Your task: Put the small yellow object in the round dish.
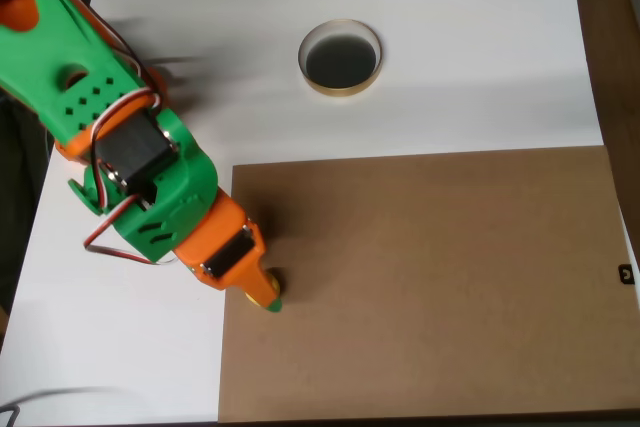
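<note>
My green and orange arm reaches in from the top left of the overhead view. Its gripper (pixel 268 295) points down over the left edge of the brown board. A small yellow object (pixel 260 293) shows right at the fingertips, partly covered by the orange finger, with a green fingertip (pixel 276 303) just beyond it. The arm hides the jaws, so whether they hold the piece is unclear. The round dish (pixel 340 90), cream-rimmed and dark inside, sits on the white surface well above and to the right of the gripper.
A large brown board (pixel 430 287) covers the lower right of the white table (pixel 130 367). The table's right edge runs along a darker strip (pixel 615 67). White surface lies between the board's top edge and the dish.
</note>
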### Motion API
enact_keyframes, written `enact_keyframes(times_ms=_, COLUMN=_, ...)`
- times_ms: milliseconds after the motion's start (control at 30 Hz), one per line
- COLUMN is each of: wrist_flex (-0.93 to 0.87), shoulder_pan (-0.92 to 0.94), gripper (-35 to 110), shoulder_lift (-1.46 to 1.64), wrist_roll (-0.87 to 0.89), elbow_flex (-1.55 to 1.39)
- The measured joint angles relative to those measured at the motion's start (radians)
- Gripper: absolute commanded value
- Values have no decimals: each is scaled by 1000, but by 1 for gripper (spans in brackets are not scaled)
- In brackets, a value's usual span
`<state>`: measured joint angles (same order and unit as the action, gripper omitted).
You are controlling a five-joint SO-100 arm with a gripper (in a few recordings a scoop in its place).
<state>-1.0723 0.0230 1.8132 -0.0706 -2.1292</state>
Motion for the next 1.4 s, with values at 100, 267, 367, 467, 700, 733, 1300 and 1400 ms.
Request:
enact_keyframes(times_ms=100, wrist_flex=3, shoulder_pan=-18, gripper=23, shoulder_lift=-31, wrist_roll=12, elbow_flex=9)
enact_keyframes(times_ms=267, wrist_flex=29, shoulder_pan=-15, gripper=21, shoulder_lift=-94, wrist_roll=14, elbow_flex=37)
enact_keyframes(times_ms=367, wrist_flex=51, shoulder_pan=-15, gripper=21, shoulder_lift=-129, wrist_roll=14, elbow_flex=41)
enact_keyframes(times_ms=467, wrist_flex=66, shoulder_pan=-14, gripper=21, shoulder_lift=-163, wrist_roll=14, elbow_flex=52)
enact_keyframes(times_ms=700, wrist_flex=71, shoulder_pan=-9, gripper=12, shoulder_lift=-172, wrist_roll=14, elbow_flex=75)
enact_keyframes(times_ms=733, wrist_flex=71, shoulder_pan=-9, gripper=10, shoulder_lift=-172, wrist_roll=14, elbow_flex=75)
enact_keyframes(times_ms=1300, wrist_flex=-25, shoulder_pan=-26, gripper=0, shoulder_lift=-72, wrist_roll=-23, elbow_flex=91)
enact_keyframes(times_ms=1400, wrist_flex=-60, shoulder_pan=-64, gripper=0, shoulder_lift=-15, wrist_roll=-44, elbow_flex=91)
